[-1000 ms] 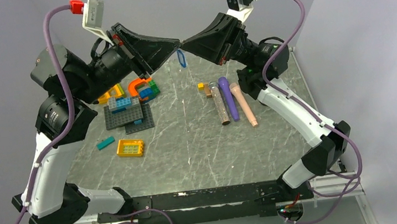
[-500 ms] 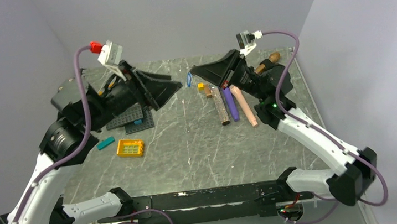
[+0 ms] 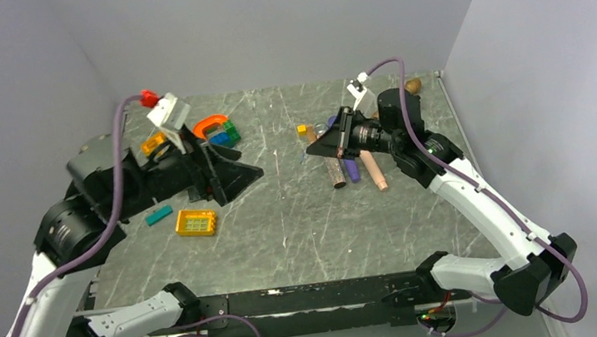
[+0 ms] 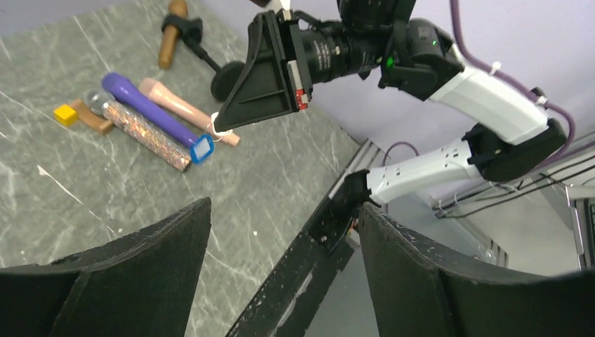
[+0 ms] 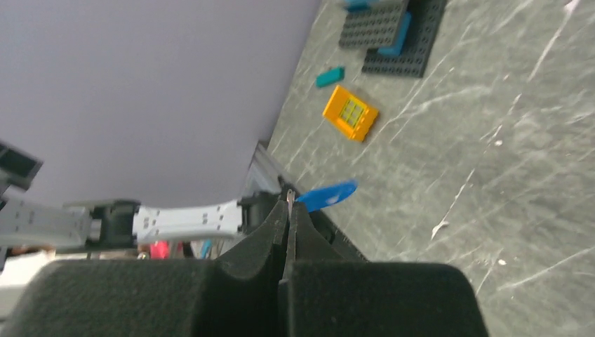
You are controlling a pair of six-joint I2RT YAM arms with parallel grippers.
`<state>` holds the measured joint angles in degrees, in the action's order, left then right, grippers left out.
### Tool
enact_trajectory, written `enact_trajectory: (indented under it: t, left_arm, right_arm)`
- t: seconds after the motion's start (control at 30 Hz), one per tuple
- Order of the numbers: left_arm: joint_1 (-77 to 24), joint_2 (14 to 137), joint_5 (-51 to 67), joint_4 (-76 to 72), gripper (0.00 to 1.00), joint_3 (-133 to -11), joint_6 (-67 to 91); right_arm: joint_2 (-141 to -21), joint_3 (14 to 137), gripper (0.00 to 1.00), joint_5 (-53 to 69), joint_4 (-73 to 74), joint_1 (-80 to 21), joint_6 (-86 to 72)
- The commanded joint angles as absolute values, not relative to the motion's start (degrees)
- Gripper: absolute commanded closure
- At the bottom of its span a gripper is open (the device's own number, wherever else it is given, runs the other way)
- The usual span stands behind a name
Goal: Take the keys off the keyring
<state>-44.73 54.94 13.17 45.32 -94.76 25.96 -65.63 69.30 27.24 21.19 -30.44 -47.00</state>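
- Top view: the left gripper hangs over the table, its jaws apart. The right gripper is closed, with its tip over the table's far half.
- Left wrist view: the left fingers are spread wide and hold nothing. Beyond them the keyring dangles at the right gripper's tip, by the purple stick.
- Right wrist view: the fingers are pressed together. The blue keyring juts from their tips, seemingly pinched there.

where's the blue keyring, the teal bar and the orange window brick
tiny bright-blue keyring loop (image 5: 327, 196): right wrist view, on its blue middle
small teal plastic bar (image 3: 159, 215): top external view, on its centre
orange square plastic window brick (image 3: 195, 222): top external view, on its gridded face
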Motion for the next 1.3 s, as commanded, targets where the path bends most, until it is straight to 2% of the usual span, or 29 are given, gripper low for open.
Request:
enact_trajectory:
  t: [0.0,0.13,0.27,0.73,1.27]
  left_arm:
    - [-44.31,57.34,19.93,44.55,0.21,-94.96,26.80]
    - [-43.37,55.47,25.17,34.17,0.21,-89.50,31.79]
    - [-42.93,55.59,31.84,27.24,0.24,-86.93,35.27]
    - [-43.01,60.30,35.59,20.13,0.45,-86.95,38.20]
    - [-44.59,63.60,34.87,17.99,0.59,-87.34,38.10]
  right_arm:
    - [-63.67,69.10,1.00,40.96,15.33,-30.15,-48.04]
    - [-61.87,63.25,1.00,50.08,-7.48,-30.15,-59.43]
    - [-61.35,62.83,1.00,53.75,-17.72,-30.12,-64.67]
    - [-60.56,65.88,1.00,58.36,-27.00,-30.23,-65.92]
    - [-62.20,67.68,1.00,59.67,-27.97,-30.19,-66.63]
